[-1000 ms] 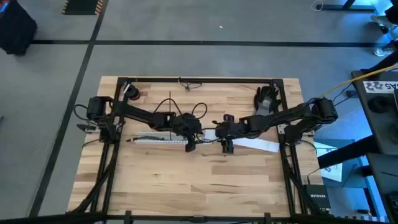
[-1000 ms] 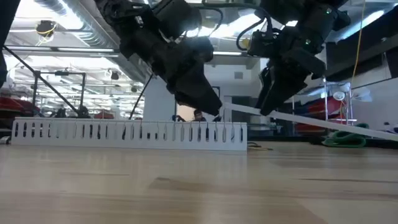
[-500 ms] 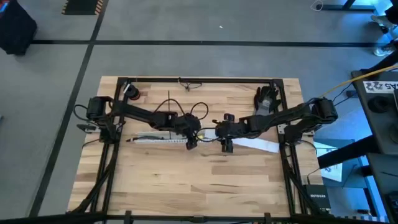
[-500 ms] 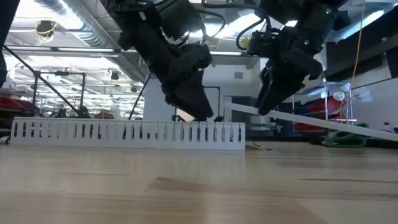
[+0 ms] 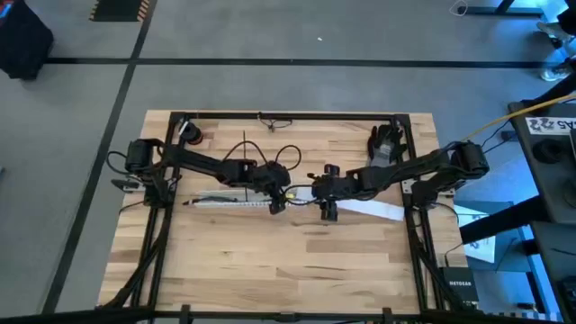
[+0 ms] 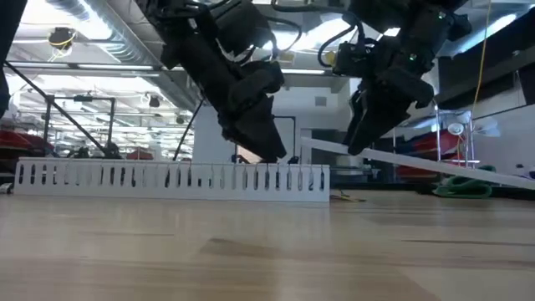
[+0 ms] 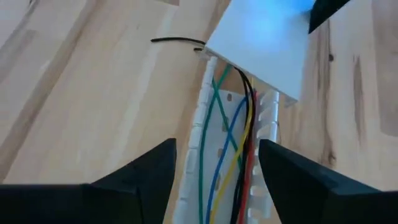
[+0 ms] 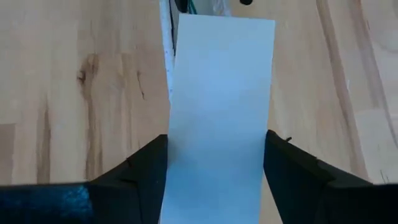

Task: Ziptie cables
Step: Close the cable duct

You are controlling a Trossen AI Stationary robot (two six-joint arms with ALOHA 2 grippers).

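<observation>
A white slotted duct (image 5: 229, 203) lies flat on the table, and the cables (image 7: 225, 149), thin green, blue, yellow, red and black wires, run along inside it. My left gripper (image 7: 217, 171) is open just over the duct's right end (image 6: 322, 177), one finger on either side of it, touching nothing. To its right my right gripper (image 5: 326, 202) is shut on a flat white cover strip (image 5: 364, 207). The strip's raised end (image 7: 261, 53) hangs over the duct's end. My right gripper pinches the cover strip by its two long edges (image 8: 177, 158) between its two fingers (image 8: 144, 174), which sit on either side of the strip. They come slanting down from the table's right. The strip tilts: its left end (image 6: 308, 147) is lifted and it slopes down toward the table's right (image 6: 501, 177).
A thin black curved strip (image 7: 177, 40) lies on the wood beside the duct's end. A red and white item (image 5: 192, 135) sits far left, a black object (image 5: 387, 140) far right, a small thing (image 5: 270, 121) at the far edge. The near half shows bare wood (image 5: 288, 261).
My left gripper has shifted a little toward the table's left over the duct's end and tipped slightly, staying open. The right gripper and the cover strip have kept still.
</observation>
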